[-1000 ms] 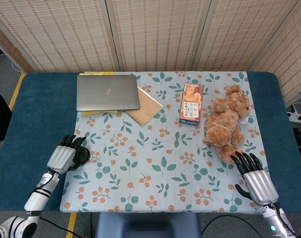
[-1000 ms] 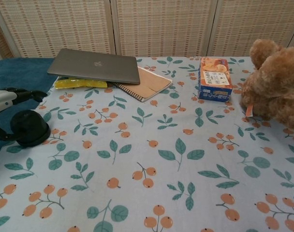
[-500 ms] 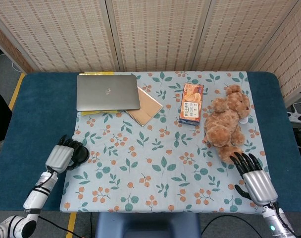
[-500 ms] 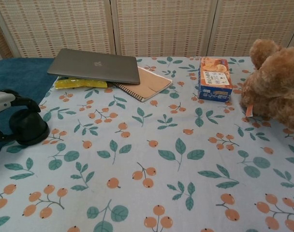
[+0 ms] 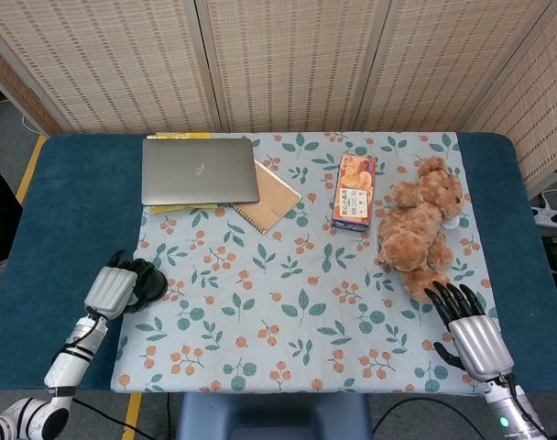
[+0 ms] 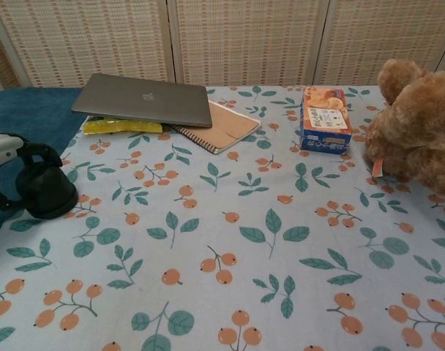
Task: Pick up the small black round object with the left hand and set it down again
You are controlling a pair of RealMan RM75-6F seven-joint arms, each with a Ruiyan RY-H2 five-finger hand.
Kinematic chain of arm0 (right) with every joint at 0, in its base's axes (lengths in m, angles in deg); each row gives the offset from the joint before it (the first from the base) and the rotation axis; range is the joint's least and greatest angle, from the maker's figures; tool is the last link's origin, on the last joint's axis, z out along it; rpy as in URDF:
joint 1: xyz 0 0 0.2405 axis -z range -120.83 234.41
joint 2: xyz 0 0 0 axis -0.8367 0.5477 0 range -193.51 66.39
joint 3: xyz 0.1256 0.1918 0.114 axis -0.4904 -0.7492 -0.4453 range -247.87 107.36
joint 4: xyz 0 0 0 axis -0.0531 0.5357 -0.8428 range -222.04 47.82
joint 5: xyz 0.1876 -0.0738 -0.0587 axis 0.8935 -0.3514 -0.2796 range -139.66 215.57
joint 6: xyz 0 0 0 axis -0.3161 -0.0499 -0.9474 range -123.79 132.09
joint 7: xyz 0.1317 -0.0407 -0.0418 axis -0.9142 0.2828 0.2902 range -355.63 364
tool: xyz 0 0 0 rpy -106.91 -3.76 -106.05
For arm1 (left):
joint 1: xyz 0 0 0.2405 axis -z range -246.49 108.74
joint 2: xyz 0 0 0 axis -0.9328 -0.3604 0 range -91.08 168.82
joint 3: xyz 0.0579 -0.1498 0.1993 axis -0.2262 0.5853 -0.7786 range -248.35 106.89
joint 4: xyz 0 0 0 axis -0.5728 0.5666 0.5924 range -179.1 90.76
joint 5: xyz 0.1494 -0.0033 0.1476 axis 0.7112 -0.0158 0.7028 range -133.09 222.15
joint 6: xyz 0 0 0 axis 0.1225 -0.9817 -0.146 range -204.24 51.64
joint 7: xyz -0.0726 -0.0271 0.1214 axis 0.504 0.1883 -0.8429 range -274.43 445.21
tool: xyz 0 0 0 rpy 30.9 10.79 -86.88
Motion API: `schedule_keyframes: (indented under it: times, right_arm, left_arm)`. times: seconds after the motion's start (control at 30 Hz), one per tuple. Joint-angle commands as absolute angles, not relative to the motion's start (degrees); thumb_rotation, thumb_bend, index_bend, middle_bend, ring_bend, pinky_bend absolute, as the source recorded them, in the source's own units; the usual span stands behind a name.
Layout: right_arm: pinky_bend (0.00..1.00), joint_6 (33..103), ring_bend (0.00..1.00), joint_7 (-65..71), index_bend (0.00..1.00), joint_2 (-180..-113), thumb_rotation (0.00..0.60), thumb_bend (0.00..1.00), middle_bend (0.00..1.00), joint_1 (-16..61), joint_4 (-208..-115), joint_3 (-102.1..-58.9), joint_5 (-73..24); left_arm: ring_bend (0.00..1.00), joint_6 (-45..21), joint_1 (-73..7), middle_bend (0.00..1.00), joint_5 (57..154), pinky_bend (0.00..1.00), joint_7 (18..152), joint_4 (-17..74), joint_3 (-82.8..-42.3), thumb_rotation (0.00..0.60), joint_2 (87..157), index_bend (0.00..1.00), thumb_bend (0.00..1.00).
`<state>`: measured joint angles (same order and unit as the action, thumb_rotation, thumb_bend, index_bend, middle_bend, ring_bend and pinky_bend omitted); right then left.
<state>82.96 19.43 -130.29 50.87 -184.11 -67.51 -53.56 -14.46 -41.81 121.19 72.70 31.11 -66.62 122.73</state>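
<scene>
Chest view: left hand (image 6: 6, 150) reaches in low, fingers wrapped around the black round object (image 6: 45, 191).

left hand (image 5: 116, 289) curled over small black round object (image 5: 151, 280), right hand (image 5: 468, 327) spread

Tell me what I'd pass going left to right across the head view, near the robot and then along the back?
Near: left hand curled on the black round object → right hand. Back: laptop → notebook → biscuit box → teddy bear.

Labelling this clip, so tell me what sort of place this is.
Likely a staged indoor test table, not a home: a floral cloth with a laptop, teddy bear and snack box, reed screens behind.
</scene>
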Motion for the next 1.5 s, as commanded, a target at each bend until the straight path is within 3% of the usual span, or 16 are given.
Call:
schedule_keyframes:
  times: [0.03, 0.33, 0.57, 0.9, 1.0, 1.27, 1.37, 1.5]
  right_arm:
    - [0.00, 83.0, 0.00, 19.4, 0.00, -130.3, 0.600, 0.18, 0.00, 50.9, -184.1, -67.5, -53.5]
    - [0.00, 82.9, 0.00, 19.5, 0.00, -130.3, 0.600, 0.18, 0.00, 50.8, -184.1, -67.6, -53.4]
    - [0.00, 83.5, 0.00, 19.1, 0.00, -130.0, 0.600, 0.18, 0.00, 51.1, -184.3, -67.4, -54.0]
    - [0.00, 84.1, 0.00, 19.0, 0.00, -130.0, 0.600, 0.18, 0.00, 51.3, -184.3, -66.9, -55.1]
    - [0.00, 84.3, 0.00, 18.9, 0.00, -129.9, 0.600, 0.18, 0.00, 51.4, -184.4, -66.8, -55.5]
    - [0.00, 85.5, 0.00, 18.0, 0.00, -129.4, 0.600, 0.18, 0.00, 51.9, -184.4, -66.4, -56.9]
    - [0.00, 86.0, 0.00, 17.6, 0.00, -129.3, 0.600, 0.18, 0.00, 52.1, -184.3, -66.2, -57.5]
    - [0.00, 86.6, 0.00, 17.1, 0.00, -129.1, 0.600, 0.18, 0.00, 52.3, -184.3, -66.0, -58.2]
  left_arm:
    - [0.49, -12.6, -42.1, 0.58, 122.7, 0.17, 74.5, 29.4, -66.6, 0.600, 124.0, 0.55, 0.69]
    - [0.55, -9.3, -42.7, 0.65, 124.6, 0.21, 77.2, 28.9, -66.2, 0.600, 124.5, 0.61, 0.85]
    - [0.55, -5.9, -43.7, 0.65, 122.9, 0.19, 76.1, 30.1, -63.3, 0.600, 120.3, 0.61, 0.83]
    - [0.50, -13.6, -43.9, 0.59, 117.5, 0.15, 79.7, 25.6, -63.8, 0.600, 119.7, 0.54, 0.78]
    - [0.44, -14.3, -43.8, 0.52, 118.4, 0.15, 81.2, 24.5, -64.7, 0.600, 120.5, 0.44, 0.71]
    - [0.16, -15.1, -43.8, 0.15, 116.6, 0.08, 75.3, 23.8, -65.1, 0.600, 121.4, 0.01, 0.46]
    - [0.09, -15.1, -44.1, 0.01, 115.2, 0.07, 73.5, 25.0, -64.8, 0.600, 121.3, 0.00, 0.42]
    - [0.04, -16.0, -44.0, 0.00, 114.1, 0.07, 71.4, 26.1, -65.0, 0.600, 120.8, 0.00, 0.41]
